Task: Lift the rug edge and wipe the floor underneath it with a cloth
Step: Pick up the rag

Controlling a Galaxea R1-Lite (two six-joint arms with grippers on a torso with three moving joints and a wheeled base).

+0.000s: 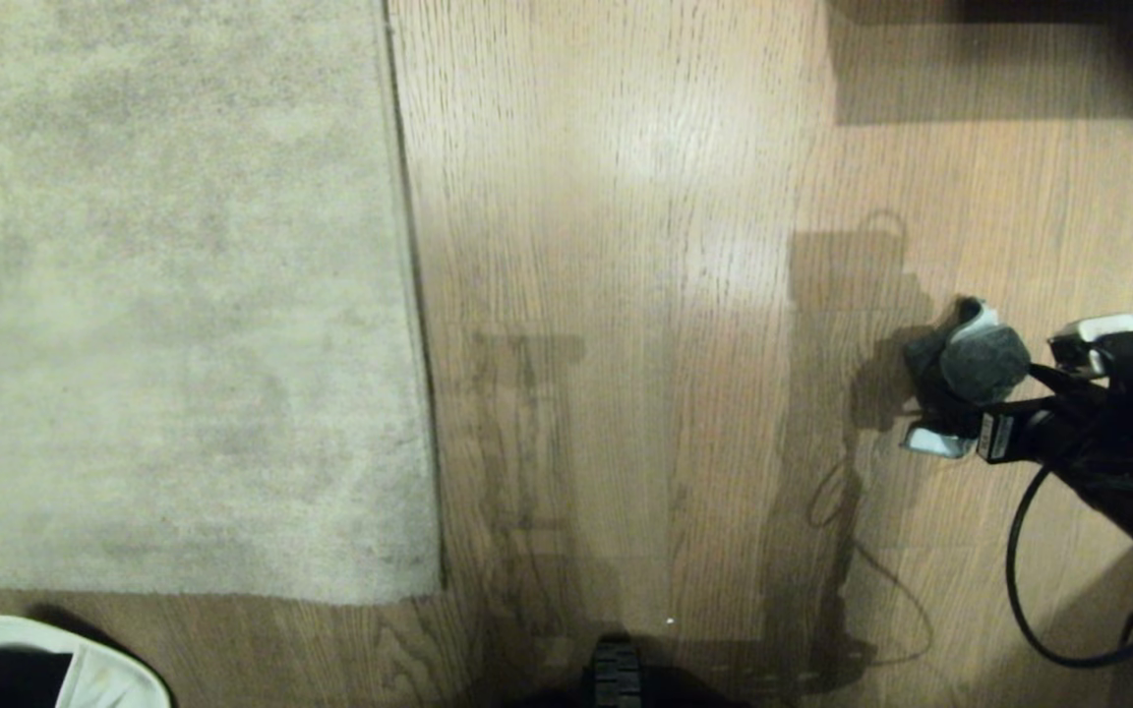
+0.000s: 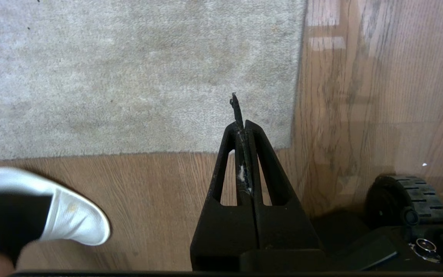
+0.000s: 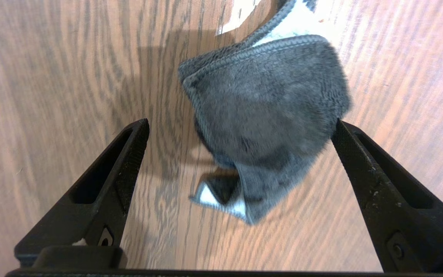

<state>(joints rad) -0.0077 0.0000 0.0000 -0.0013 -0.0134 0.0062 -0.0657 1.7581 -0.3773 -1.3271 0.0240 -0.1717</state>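
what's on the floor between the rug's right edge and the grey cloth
Only bare light brown wood-plank floor with shadows lies between the pale grey-beige rug edge and the small dark grey cloth, as the head view shows.

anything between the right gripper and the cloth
Nothing visible. The right gripper has its jaws wide open either side of the cloth, which lies crumpled on the floor with only bare wood around it.
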